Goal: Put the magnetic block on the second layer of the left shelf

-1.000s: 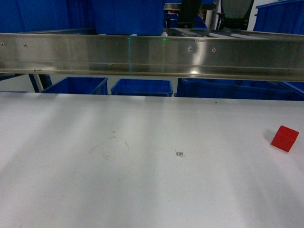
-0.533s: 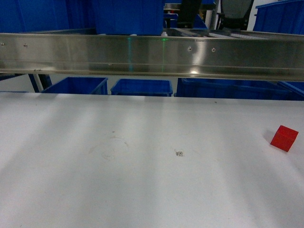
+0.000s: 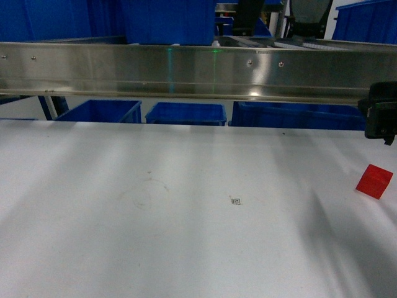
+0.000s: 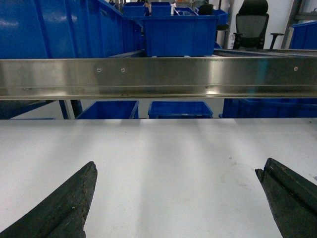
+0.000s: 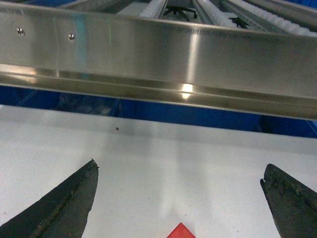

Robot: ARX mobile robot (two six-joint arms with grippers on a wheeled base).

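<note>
The magnetic block [image 3: 374, 181], a small red cube, lies on the white table [image 3: 155, 236] near its right edge. Only its top corner [image 5: 181, 232] shows in the right wrist view, low between the fingers. My right gripper [image 5: 179, 171] is open above and around it, not touching; in the head view only its black body [image 3: 381, 115] shows at the right edge. My left gripper [image 4: 177, 168] is open over bare table. The left shelf second layer [image 3: 93, 71] is the steel tier behind the table, with a deep blue tub [image 3: 167, 22] on it and white roller rails [image 5: 218, 12].
The steel front rail [image 4: 158, 77] spans the whole width above the table's far edge. Blue crates [image 3: 99, 112] [image 3: 185, 113] sit lower behind the table. An office chair [image 4: 252, 22] stands far back. A small printed marker [image 3: 235, 200] is on the table.
The right arm's black body has come into the head view at the right edge, above the red block. The block has stayed where it was.
</note>
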